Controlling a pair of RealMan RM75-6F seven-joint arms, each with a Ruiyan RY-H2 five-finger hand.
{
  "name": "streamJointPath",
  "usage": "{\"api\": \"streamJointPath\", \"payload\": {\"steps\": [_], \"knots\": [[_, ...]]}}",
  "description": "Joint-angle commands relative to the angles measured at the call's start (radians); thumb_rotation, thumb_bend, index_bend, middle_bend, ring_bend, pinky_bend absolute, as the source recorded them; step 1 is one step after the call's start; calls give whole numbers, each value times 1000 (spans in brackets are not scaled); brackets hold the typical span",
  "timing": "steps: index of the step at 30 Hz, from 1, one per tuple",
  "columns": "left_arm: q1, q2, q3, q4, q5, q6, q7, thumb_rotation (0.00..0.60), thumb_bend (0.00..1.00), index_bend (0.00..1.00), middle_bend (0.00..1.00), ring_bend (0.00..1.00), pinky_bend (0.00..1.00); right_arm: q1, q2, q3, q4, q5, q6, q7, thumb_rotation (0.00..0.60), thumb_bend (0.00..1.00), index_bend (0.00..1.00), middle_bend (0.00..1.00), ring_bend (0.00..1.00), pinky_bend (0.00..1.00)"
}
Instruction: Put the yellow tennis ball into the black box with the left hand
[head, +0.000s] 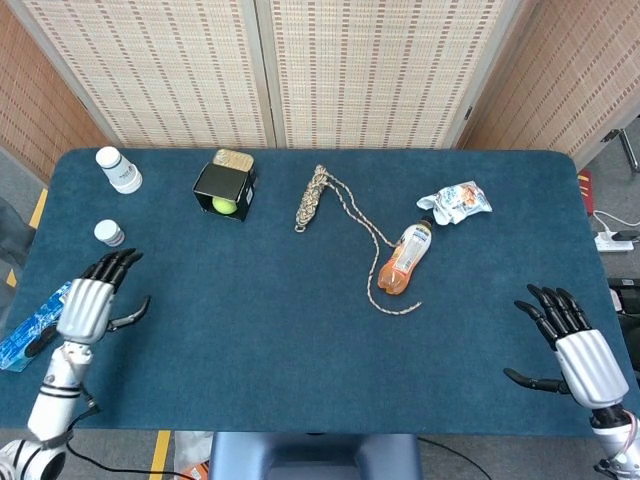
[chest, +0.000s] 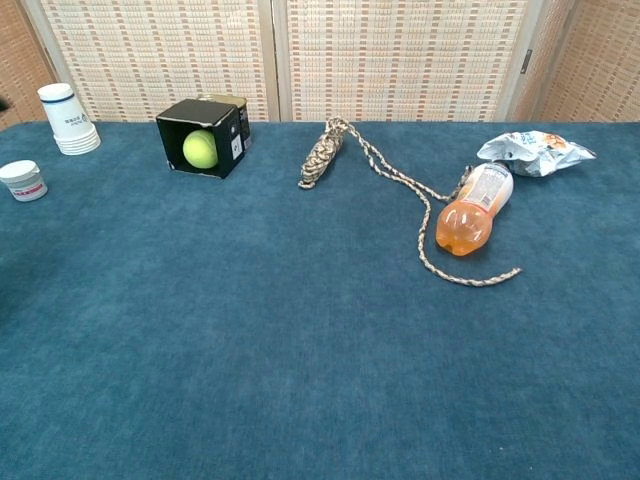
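Observation:
The yellow tennis ball (head: 224, 205) (chest: 200, 149) lies inside the black box (head: 224, 181) (chest: 224, 122), which rests on its side at the back left of the table with its mouth facing the front. My left hand (head: 88, 302) hovers near the front left edge, far from the box, fingers spread and holding nothing. My right hand (head: 577, 346) is at the front right corner, also spread and empty. Neither hand shows in the chest view.
A stack of white cups (head: 119, 170) (chest: 66, 118) and a small white jar (head: 108, 233) (chest: 22, 180) stand at the left. A blue packet (head: 35, 326) lies on the table at the left edge. A braided rope (head: 316, 196), an orange bottle (head: 405, 259) and a crumpled snack bag (head: 456, 201) occupy the middle and right.

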Motion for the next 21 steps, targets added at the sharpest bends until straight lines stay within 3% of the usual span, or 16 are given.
{"api": "streamJointPath", "payload": {"steps": [1, 3, 4, 7, 21], "knots": [[196, -18, 70, 149, 89, 219, -201, 152, 516, 735, 776, 702, 810, -3, -4, -7, 6, -11, 8, -4, 600, 0, 178, 22, 0, 0], [217, -47, 64, 197, 81, 227, -253, 302, 568, 871, 919, 822, 901, -5, -8, -13, 11, -21, 15, -5, 600, 0, 183, 31, 0, 0], [226, -60, 62, 219, 76, 224, -259, 418, 598, 940, 971, 882, 948, -6, -9, -16, 14, -26, 18, -2, 600, 0, 185, 36, 0, 0], [242, -91, 51, 258, 65, 222, -237, 598, 655, 1000, 1000, 983, 1000, -8, -14, -17, 21, -30, 25, 0, 600, 0, 188, 41, 0, 0], [226, -54, 35, 130, 107, 185, -100, 600, 695, 1000, 1000, 1000, 1000, 2, -17, -17, 23, -29, 17, -9, 600, 0, 195, 47, 0, 0]]}}
